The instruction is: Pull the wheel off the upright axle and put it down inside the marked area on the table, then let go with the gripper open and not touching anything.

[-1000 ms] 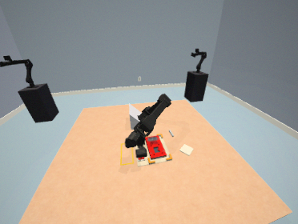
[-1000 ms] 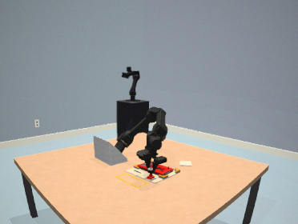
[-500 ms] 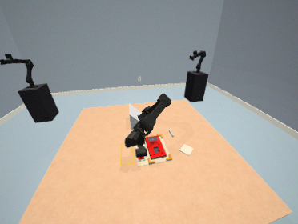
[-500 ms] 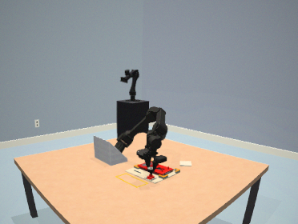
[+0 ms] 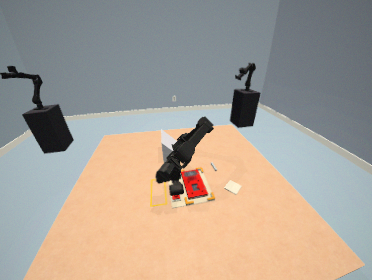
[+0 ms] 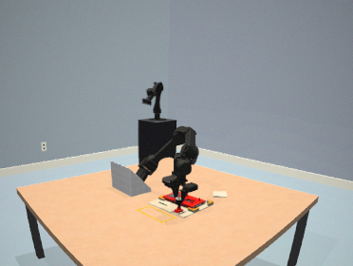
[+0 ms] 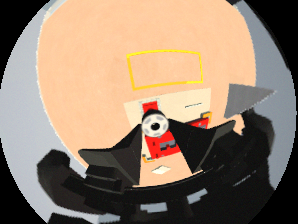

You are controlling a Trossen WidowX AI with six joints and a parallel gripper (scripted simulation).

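We see the pincer clamped on the wheel above the red fixture. The yellow-outlined area lies just beside the fixture's pale base plate, and nothing stands inside it. A grey wedge rises behind that area, well apart from it. A small white block and a thin rod lie on the surface at the fixture's far side.

A bare robotics lab is showing here: 2 black pedestals carrying camera arms are flanking a worktable between plain grey walls.
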